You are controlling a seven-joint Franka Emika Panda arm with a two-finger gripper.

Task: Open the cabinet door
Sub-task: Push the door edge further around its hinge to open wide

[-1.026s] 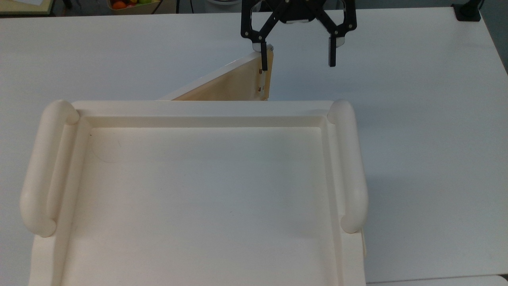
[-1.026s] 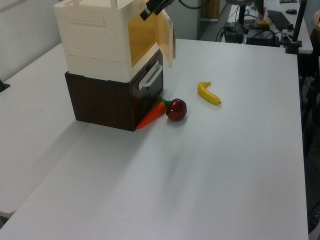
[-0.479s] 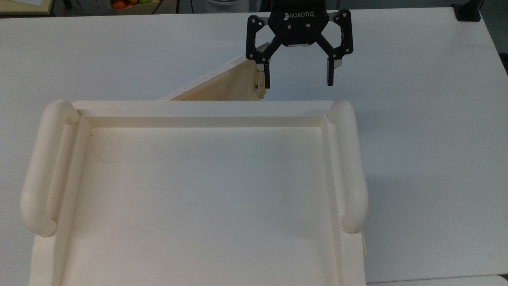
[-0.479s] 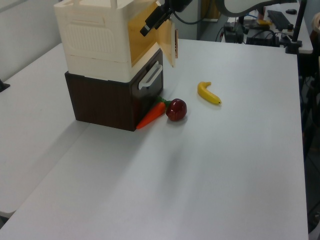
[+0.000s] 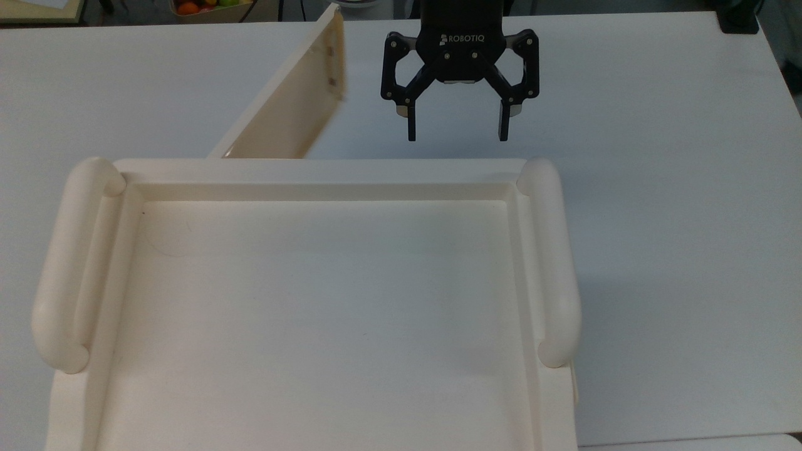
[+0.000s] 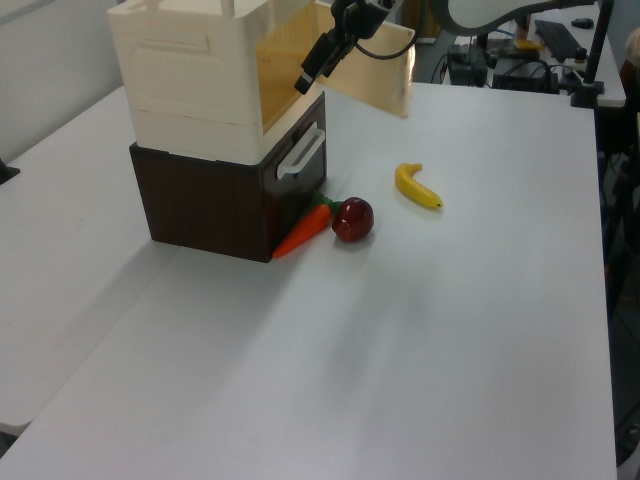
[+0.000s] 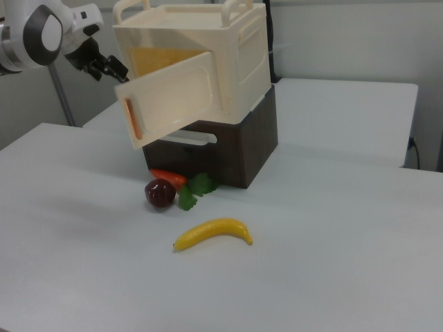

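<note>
From the top view I see the gripper (image 5: 456,134) hanging over the white counter (image 5: 658,188) just beyond the far edge of the cabinet (image 5: 326,300), its two black fingers (image 5: 411,128) spread wide with nothing between them. The cabinet door (image 5: 285,106) stands swung out to the top view's left of the fingers, hinged at the cabinet's far left corner and angling away across the counter; a clear gap separates its free edge from the nearer finger, so there is no contact.

The left view gives me what the top view hides: the cream cabinet (image 6: 200,80) sits on a dark brown drawer unit (image 6: 220,205), the door (image 6: 375,75) is wide open showing its tan inner face, and the gripper (image 6: 318,68) hangs in front of the opening. A carrot (image 6: 300,232), a dark red apple (image 6: 352,219) and a banana (image 6: 416,187) lie on the counter nearby.

The right view shows the door's (image 7: 180,100) outer face with a reddish slot near its free edge.
</note>
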